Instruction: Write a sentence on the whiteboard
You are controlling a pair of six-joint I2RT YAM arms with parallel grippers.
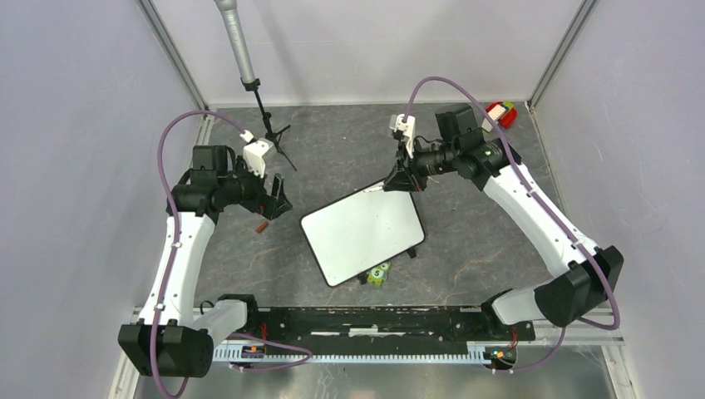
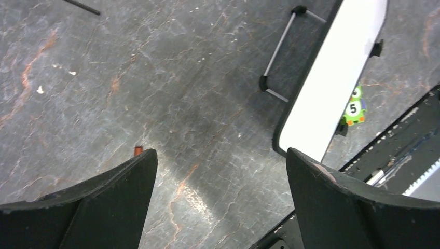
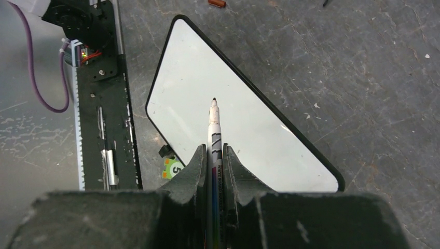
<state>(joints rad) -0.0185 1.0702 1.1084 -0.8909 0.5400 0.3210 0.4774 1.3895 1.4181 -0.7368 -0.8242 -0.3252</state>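
Observation:
The whiteboard (image 1: 363, 233) lies at an angle in the middle of the table, white with a thin black rim, and its face (image 3: 244, 119) is blank. No sentence is in view. My right gripper (image 3: 214, 153) is shut on a white marker pen (image 3: 214, 124), whose bare dark tip points over the board without touching it. In the top view this gripper (image 1: 399, 179) hangs at the board's far corner. My left gripper (image 2: 220, 155) is open and empty over bare table, to the left of the board (image 2: 332, 88). A small reddish-brown cap (image 1: 262, 225) lies just below the left gripper (image 1: 278, 204).
A green toy marked 5 (image 1: 378, 273) sits against the board's near edge. A wire stand (image 2: 277, 52) shows beside the board. A pale pole on a tripod (image 1: 268, 133) stands at the back left, and a red-and-white object (image 1: 500, 112) lies at the back right. The black rail (image 1: 357, 320) runs along the near edge.

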